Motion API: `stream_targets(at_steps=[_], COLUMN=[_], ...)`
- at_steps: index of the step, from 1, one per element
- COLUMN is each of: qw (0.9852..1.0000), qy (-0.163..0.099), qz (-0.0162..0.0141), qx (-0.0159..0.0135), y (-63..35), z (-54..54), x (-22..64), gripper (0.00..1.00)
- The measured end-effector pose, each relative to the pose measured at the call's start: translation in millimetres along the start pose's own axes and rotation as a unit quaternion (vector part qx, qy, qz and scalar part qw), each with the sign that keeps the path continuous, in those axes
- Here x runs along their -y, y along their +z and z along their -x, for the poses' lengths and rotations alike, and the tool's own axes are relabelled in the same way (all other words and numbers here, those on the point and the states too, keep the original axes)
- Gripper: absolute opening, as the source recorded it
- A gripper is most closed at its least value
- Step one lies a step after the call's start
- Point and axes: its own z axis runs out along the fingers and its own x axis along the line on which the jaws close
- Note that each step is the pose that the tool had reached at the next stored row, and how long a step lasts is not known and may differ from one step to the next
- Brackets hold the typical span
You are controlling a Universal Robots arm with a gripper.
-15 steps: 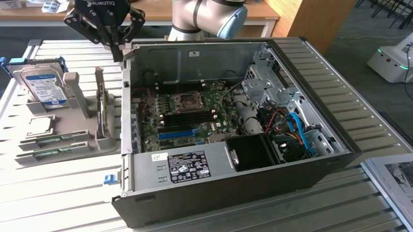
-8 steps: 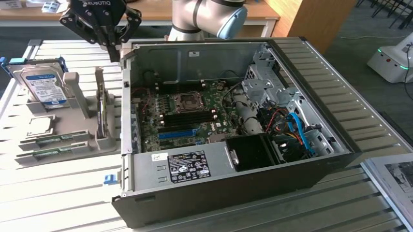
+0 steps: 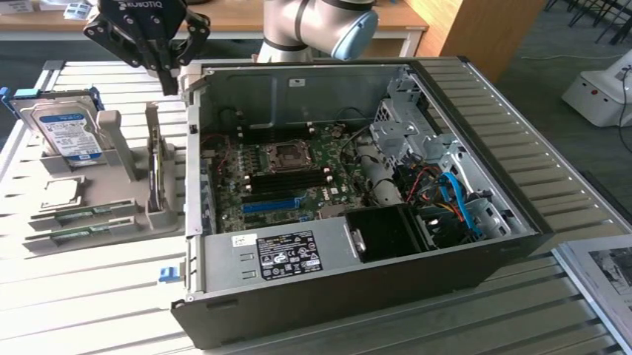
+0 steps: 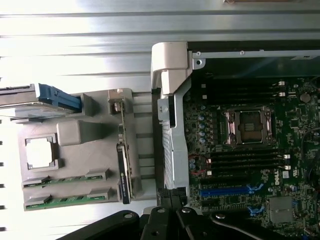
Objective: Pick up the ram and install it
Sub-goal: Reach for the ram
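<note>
Two ram sticks, thin and green, lie flat in the front slots of a grey holder (image 3: pixel 148 218): one ram stick (image 3: pixel 84 214) sits just behind the other (image 3: pixel 84 234). The wrist view has them too (image 4: pixel 65 179) (image 4: pixel 67 200). My gripper (image 3: pixel 170 80) hangs high at the back, over the gap between the holder and the open computer case (image 3: pixel 474 251), well away from the sticks. Its black fingers (image 4: pixel 172 202) are shut with nothing between them. Black memory slots (image 3: pixel 286 180) run beside the processor socket (image 3: pixel 288 154) on the motherboard.
The holder also carries a silver hard drive (image 3: pixel 67 133), a processor chip (image 3: pixel 58 194) and an upright card (image 3: pixel 153 174). The case's grey left wall (image 4: pixel 172 125) stands between holder and motherboard. A blue slot (image 3: pixel 269 205), cables and a black fan shroud (image 3: pixel 390 231) fill the case.
</note>
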Motion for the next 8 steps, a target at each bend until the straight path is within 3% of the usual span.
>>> stream_targets(at_steps=[8], qw=[1.0], qy=[0.0], qz=[0.0], qx=[0.0], y=[-0.3], z=[-6.8], x=[0.5], gripper=[0.1])
